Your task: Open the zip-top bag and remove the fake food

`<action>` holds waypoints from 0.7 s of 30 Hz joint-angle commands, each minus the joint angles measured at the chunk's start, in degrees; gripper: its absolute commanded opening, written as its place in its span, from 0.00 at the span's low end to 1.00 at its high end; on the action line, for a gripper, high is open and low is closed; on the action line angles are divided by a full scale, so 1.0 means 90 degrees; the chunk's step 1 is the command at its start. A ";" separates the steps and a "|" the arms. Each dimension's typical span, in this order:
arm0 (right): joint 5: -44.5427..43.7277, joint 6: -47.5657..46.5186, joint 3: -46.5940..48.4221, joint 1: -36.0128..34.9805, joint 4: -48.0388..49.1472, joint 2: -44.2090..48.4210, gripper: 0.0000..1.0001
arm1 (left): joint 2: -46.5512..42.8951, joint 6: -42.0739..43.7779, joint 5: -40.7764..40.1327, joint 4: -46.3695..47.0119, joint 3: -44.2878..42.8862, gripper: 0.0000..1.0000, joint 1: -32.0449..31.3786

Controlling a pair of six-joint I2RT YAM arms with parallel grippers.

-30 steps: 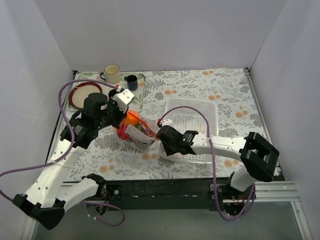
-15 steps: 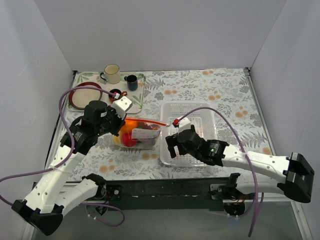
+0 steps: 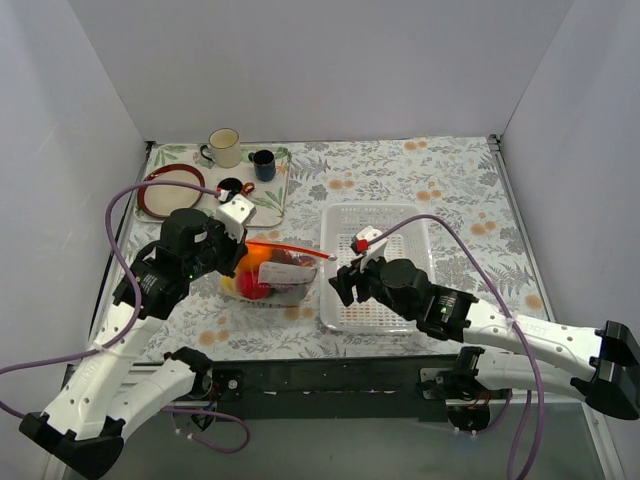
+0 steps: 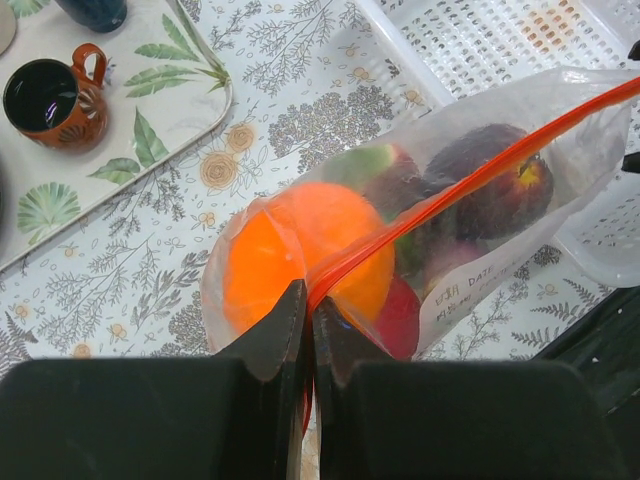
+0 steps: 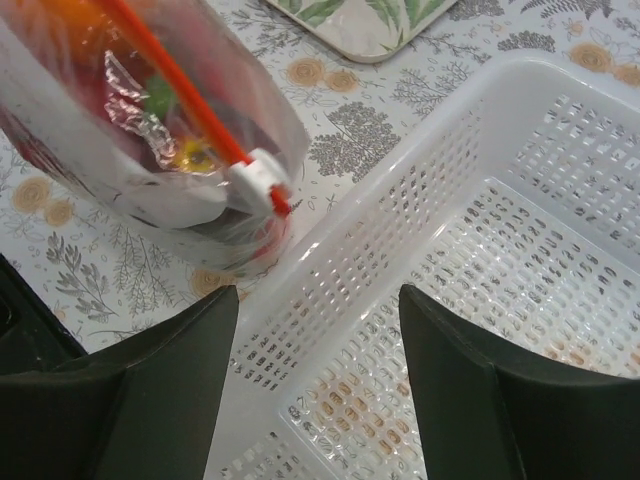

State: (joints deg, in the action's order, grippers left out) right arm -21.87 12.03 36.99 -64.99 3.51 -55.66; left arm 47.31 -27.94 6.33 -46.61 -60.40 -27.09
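The zip-top bag (image 3: 285, 280) hangs low over the floral table, left of the white basket (image 3: 400, 225). My left gripper (image 3: 243, 250) is shut on the left end of its orange-red zip strip (image 4: 470, 180). Inside the bag is the fake food: an orange ball (image 4: 290, 250), red (image 4: 400, 320), dark and green pieces. The white slider (image 5: 262, 180) sits at the strip's far end, by the basket's wall. My right gripper (image 5: 318, 300) is open and empty, over the basket's (image 5: 520, 230) left wall, a little way from the bag (image 5: 120, 140).
A leaf-print tray (image 3: 275, 195) at the back left carries a cream mug (image 3: 224, 147), a dark blue mug (image 3: 263, 164) and a small red-brown mug (image 4: 50, 95). A red-rimmed plate (image 3: 160, 190) lies on its left end. White walls enclose the table.
My right gripper has opened, let go of the bag's end and drawn back right over the basket. The left gripper, still holding the strip, has lowered the bag a little.
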 commanded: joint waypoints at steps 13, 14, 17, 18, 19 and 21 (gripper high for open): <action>0.1004 -0.1942 -0.1601 -0.0005 0.3233 0.0794 0.89 | -0.0178 -0.0303 0.0068 0.0579 0.0315 0.00 0.0061; 0.1033 -0.2029 -0.1601 -0.0005 0.3330 0.0755 0.89 | -0.0178 -0.0303 0.0078 0.0579 0.0324 0.00 0.0051; 0.1024 -0.2332 -0.1601 -0.0005 0.3769 0.0443 0.91 | -0.0149 -0.0264 0.0146 0.0560 0.0373 0.00 0.0061; 0.0966 -0.2488 -0.1581 -0.0005 0.3973 0.0258 0.91 | -0.0149 -0.0245 0.0176 0.0550 0.0383 0.00 0.0061; 0.0820 -0.2567 -0.1581 0.0033 0.4091 0.0160 0.91 | -0.0149 -0.0206 0.0244 0.0540 0.0383 0.00 0.0061; 0.0818 -0.2684 -0.1562 0.0121 0.4297 -0.0045 0.91 | -0.0149 -0.0147 0.0302 0.0492 0.0373 0.00 0.0061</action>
State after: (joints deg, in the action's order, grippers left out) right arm -13.32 -6.94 22.33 -64.90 33.23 -53.06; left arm 46.81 -29.82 6.66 -43.59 -57.04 -26.74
